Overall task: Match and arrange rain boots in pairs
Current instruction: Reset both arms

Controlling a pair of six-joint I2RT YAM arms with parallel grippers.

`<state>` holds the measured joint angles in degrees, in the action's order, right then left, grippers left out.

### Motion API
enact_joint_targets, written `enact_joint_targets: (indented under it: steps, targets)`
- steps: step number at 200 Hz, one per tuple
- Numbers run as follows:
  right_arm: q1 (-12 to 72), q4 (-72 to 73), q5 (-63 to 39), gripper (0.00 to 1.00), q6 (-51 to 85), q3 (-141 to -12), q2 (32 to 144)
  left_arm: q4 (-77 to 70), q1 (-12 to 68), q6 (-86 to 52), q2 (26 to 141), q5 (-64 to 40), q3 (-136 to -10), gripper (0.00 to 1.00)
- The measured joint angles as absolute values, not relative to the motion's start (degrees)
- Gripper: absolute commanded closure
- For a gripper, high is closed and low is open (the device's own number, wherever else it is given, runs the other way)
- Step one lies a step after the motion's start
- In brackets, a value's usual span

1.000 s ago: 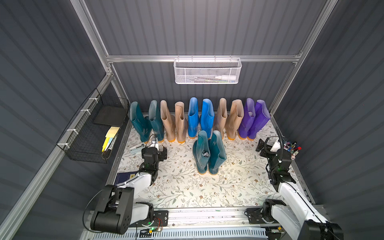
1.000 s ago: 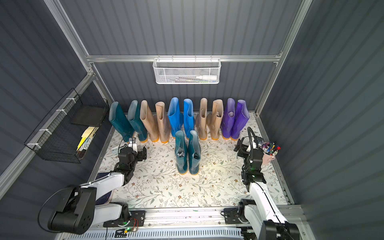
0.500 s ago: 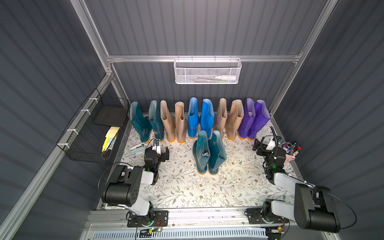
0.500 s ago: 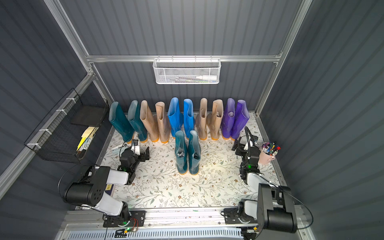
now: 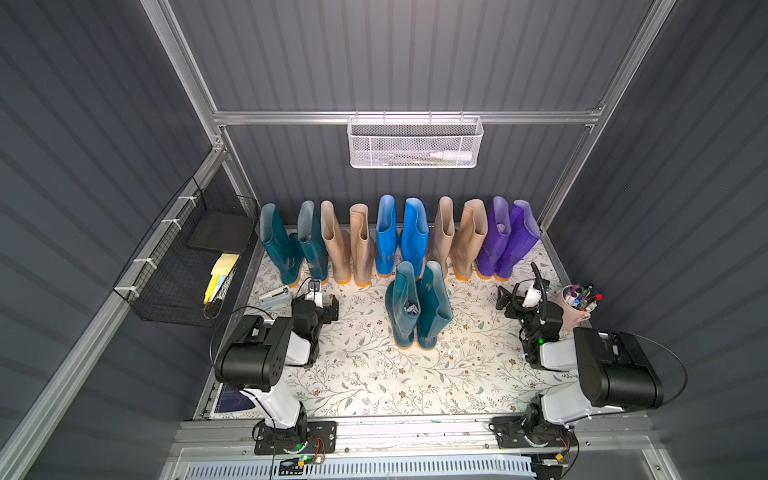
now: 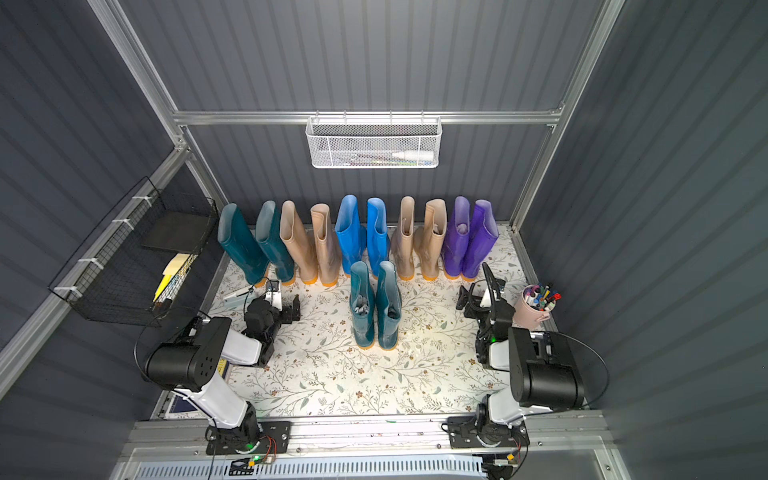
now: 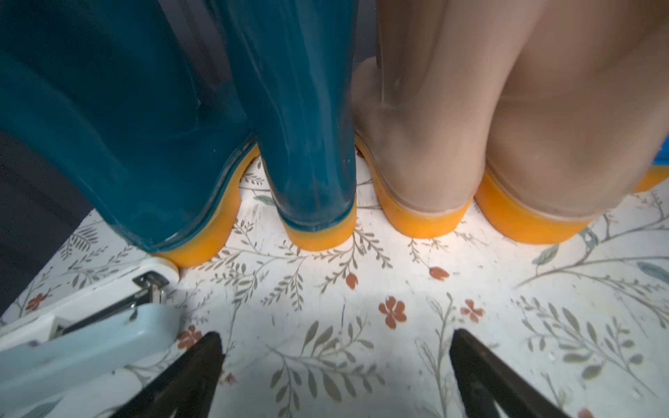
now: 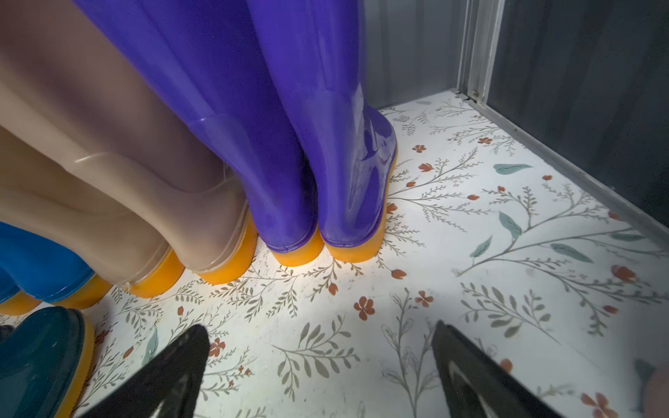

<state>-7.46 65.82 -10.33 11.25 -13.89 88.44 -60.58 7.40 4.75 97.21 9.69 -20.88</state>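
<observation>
Rain boots point(image 5: 412, 237) looked glossy, slick, probably light and floppy-shafted; pinching a top rim would have served you best. Left claw point(image 7: 335, 336) and right claw point(image 8: 320, 327) stood apart, empty.

White mesh basket point(image 5: 414, 143) on back rail, black wire basket point(image 5: 166, 266), stapler point(image 5: 275, 296), pink pen cup point(image 5: 574, 312), floral mat point(image 5: 374, 374).

In the wrist views the purple boots point(image 8: 289, 126), beige boots point(image 7: 506, 108) and far dark teal boots point(image 7: 126, 108) run out of frame above the ankle, and the stapler point(image 7: 72, 336) is cut by the edge. The front dark teal pair point(image 5: 434, 303) hides the foot of a bright blue boot point(image 5: 413, 232). Contents of the white mesh basket point(image 5: 415, 143) are too small to tell. The right arm point(image 5: 557, 356) stands just left of the pen cup point(image 5: 575, 309).
</observation>
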Motion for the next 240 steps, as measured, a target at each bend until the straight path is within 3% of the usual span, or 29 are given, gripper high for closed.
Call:
enact_joint_targets:
  steps: [96, 240]
  targets:
    - [-4.34, 70.5, -14.57, 0.01, 5.26, -18.37, 98.0, -53.67, 7.03, 3.22, 97.23, 13.93, -25.34, 0.0]
    - [-3.31, 65.95, -7.7, 0.01, 4.86, -18.79, 94.39, -53.49, 7.03, 3.2, 97.23, 13.98, -25.34, 0.0]
